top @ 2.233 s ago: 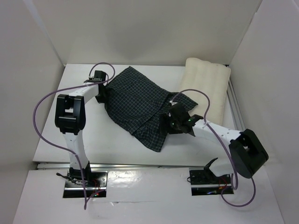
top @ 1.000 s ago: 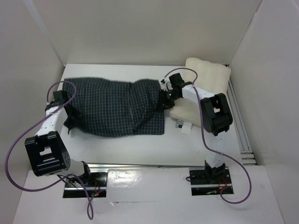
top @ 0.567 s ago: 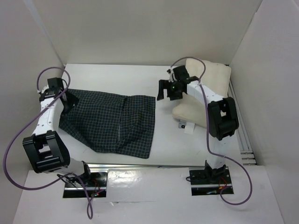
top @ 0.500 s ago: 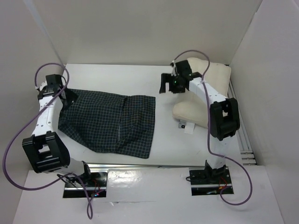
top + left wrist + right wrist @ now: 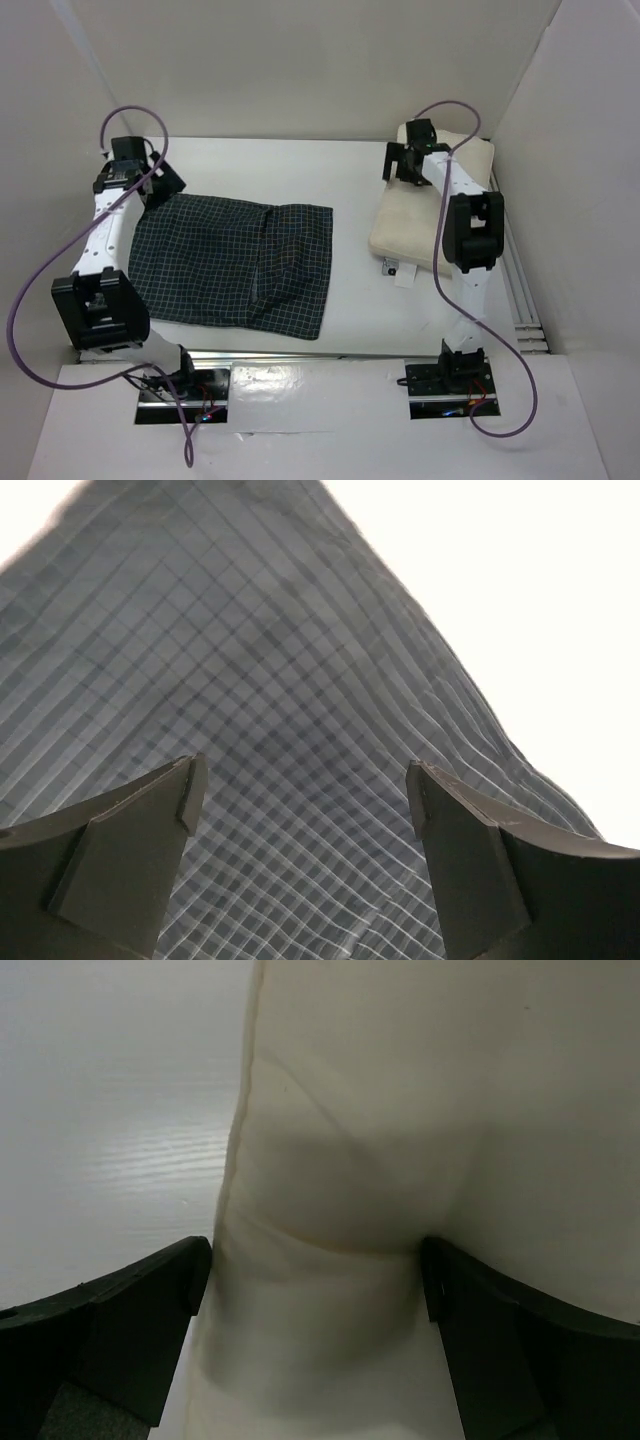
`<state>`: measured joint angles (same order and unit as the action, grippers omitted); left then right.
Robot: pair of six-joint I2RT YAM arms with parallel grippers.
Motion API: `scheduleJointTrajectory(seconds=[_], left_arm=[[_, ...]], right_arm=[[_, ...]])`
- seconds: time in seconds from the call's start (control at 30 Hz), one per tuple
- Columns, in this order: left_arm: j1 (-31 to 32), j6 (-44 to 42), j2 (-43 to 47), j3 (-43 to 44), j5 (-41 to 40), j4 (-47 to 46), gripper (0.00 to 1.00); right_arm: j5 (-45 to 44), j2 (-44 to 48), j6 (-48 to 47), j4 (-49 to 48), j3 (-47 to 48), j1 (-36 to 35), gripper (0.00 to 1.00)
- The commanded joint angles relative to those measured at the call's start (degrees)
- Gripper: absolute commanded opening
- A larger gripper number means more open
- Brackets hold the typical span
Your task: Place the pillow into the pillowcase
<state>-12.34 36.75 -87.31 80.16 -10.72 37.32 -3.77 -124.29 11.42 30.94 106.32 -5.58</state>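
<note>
The pillowcase (image 5: 235, 265), dark cloth with a fine white check, lies spread flat on the left half of the white table (image 5: 350, 310). My left gripper (image 5: 160, 183) hangs open just over its far left corner. In the left wrist view the checked pillowcase (image 5: 250, 650) fills most of the frame below the left gripper (image 5: 300, 780), with nothing between the fingers. The cream pillow (image 5: 405, 225) lies at the far right. My right gripper (image 5: 400, 168) stands open across the pillow's far left edge. In the right wrist view the pillow (image 5: 400, 1080) bulges between the wide jaws of the right gripper (image 5: 315, 1260).
White walls close in the table at the left, back and right. A small white tag (image 5: 398, 270) lies by the pillow's near edge. A metal rail (image 5: 517, 280) runs along the right side. Purple cables (image 5: 120, 120) loop above both arms.
Both grippers have opened and let go of the pillowcase, which now lies flat. The left gripper moved up to its far left corner. The right gripper swung right onto the pillow.
</note>
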Motion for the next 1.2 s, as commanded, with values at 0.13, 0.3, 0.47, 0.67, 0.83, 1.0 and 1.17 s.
scheduleJointTrajectory(seconds=[0.13,0.3,0.47,0.67,0.83,1.0,1.17], left_arm=[[10.12,-7.3,-8.47,5.34,9.31,-9.11,1.0],[12.95,-8.63,-16.04,11.85,13.53,-9.72,1.0],[14.71,-11.08,-20.53,16.61,13.53,-7.0,1.0],[17.52,-11.62,-19.66,9.6,11.52,-7.0,0.99],[18.84,-9.77,-15.01,2.65,12.74,-8.39,0.99],[20.95,-8.36,-9.21,-3.43,9.68,-8.4,0.99],[23.32,-8.27,-8.49,-3.96,4.85,-6.83,0.99]], right_arm=[[5.6,3.67,-0.97,2.02,-16.12,-6.01,0.97],[10.37,17.39,3.33,0.26,-37.65,-11.9,0.97],[1.86,33.31,10.63,7.81,-42.88,-14.63,0.99],[-3.34,34.21,-1.44,5.28,-28.65,-18.22,1.0],[2.17,28.16,-16.67,-5.76,-27.75,-20.08,1.0],[-7.54,19.89,-21.35,-8.61,-24.34,-17.81,1.0],[-4.06,17.94,-22.83,-12.91,-23.17,-14.89,1.0]])
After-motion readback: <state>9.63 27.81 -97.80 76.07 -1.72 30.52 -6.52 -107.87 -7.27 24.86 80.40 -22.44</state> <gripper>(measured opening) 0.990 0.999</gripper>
